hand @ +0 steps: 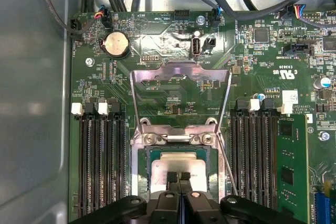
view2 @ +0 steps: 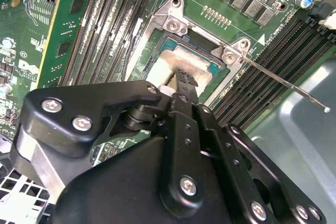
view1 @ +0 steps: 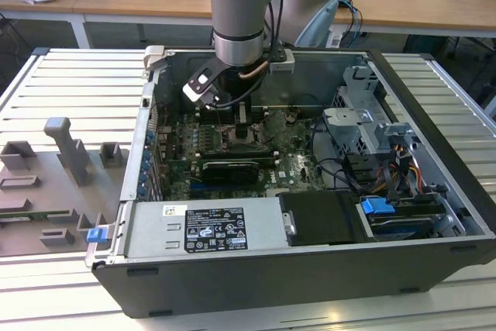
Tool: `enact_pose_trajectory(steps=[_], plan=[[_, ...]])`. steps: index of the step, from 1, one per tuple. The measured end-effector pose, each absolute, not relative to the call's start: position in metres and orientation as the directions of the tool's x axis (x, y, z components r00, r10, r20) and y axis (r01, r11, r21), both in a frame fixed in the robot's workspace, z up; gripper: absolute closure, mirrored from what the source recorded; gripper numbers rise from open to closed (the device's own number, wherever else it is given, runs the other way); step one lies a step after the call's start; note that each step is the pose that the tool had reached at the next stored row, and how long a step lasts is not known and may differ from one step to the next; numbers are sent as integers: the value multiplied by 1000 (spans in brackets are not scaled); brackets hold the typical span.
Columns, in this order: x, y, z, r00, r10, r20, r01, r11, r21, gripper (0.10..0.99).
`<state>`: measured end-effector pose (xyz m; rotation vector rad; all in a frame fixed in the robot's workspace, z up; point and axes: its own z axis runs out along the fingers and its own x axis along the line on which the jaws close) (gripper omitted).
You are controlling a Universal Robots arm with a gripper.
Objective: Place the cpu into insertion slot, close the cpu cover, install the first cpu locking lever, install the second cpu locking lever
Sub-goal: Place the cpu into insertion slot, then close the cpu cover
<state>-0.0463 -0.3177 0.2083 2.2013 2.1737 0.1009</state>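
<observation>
The cpu (hand: 181, 165), a pale square chip, lies inside the insertion slot (hand: 139, 174) on the green board; in the second wrist view the cpu (view2: 191, 64) sits within the slot's silvery rim (view2: 149, 43). My gripper (hand: 178, 176) is shut, its two fingertips side by side on the cpu's face. The cpu cover (hand: 180, 71) is swung open, its frame standing up from the hinge beyond the slot. A thin locking lever (view2: 283, 85) sticks out free beside the slot. In the exterior view the gripper (view1: 244, 125) reaches down into the open computer case.
Long memory slots (hand: 100, 161) flank the socket on both sides. Case walls (view1: 434, 114), a power supply (view1: 205, 226), a black card (view1: 229, 168) and cable bundles (view1: 341, 168) crowd the arm. A grey fixture tray (view1: 62, 168) lies at the exterior view's left.
</observation>
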Motion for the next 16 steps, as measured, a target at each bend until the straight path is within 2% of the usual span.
enact_pose_trajectory(steps=[16], plan=[[-46,-318,218,12,1000,14,997,-13,79,980]])
